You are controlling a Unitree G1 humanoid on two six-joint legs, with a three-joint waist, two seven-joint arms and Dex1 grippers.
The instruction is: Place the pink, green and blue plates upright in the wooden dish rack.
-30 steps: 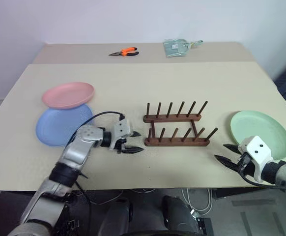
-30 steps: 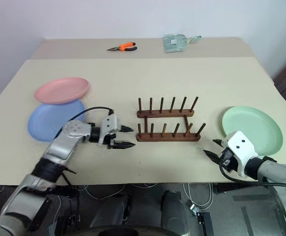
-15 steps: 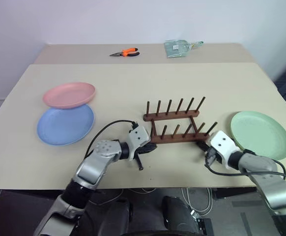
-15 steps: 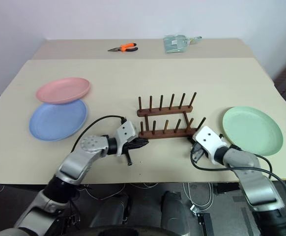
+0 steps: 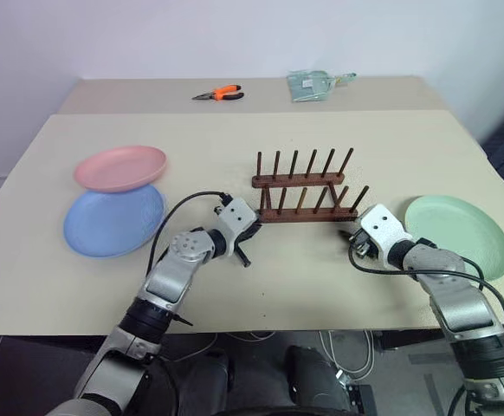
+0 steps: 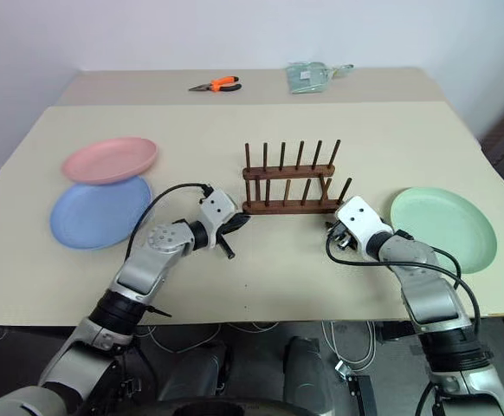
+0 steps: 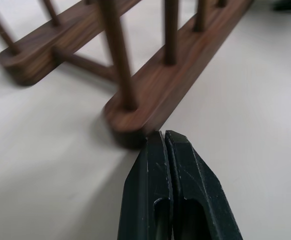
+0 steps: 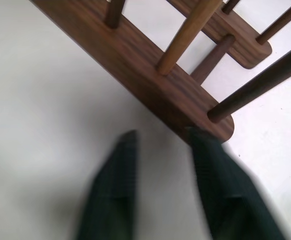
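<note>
On the table (image 6: 261,277), the wooden dish rack (image 6: 288,186) stands empty between the left tool (image 6: 231,227) and right tool (image 6: 334,232). The pink plate (image 6: 109,159) overlaps the blue plate (image 6: 99,213); the green plate (image 6: 443,228) lies at the right.

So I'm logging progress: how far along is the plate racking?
Nothing is racked: the rack stands empty. The pink plate overlaps the blue plate and the green plate lies flat. In hand: the shut left pincer and open right pincer sit at the rack's ends. All three plates remain.

Head cameras look down over the table (image 5: 321,286); both wrist cameras sit close to the wooden dish rack (image 7: 150,95).
</note>
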